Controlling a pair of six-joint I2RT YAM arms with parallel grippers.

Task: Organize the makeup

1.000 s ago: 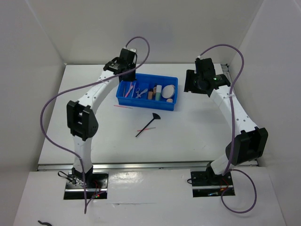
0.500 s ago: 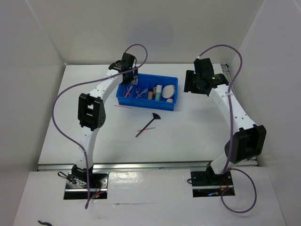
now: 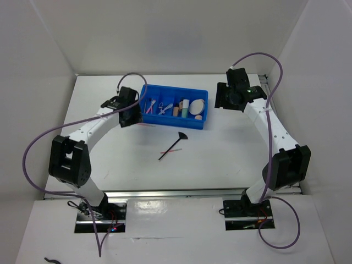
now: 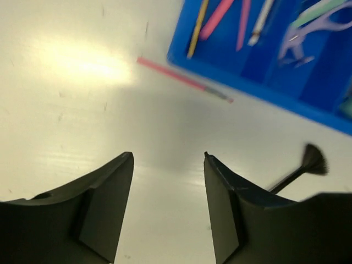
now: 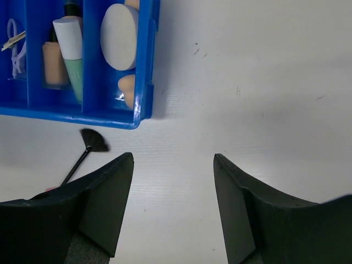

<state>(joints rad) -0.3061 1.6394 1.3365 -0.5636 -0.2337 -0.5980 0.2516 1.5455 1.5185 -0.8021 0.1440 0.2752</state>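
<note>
left gripper [image 4: 168, 159] released, empty, beside left end of blue tray [image 3: 170, 122]; right gripper [image 5: 173, 159] released, empty, off its right end; pink stick [image 4: 181, 80], black brush [image 3: 174, 145] on table before it.

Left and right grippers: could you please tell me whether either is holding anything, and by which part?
Nothing is held. The left gripper and the right gripper are both open and empty.

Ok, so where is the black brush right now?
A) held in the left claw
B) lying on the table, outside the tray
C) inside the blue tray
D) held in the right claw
B: the black brush lies flat on the white table, in front of the blue tray. The left claw and the right claw are both open and hold nothing.
</note>
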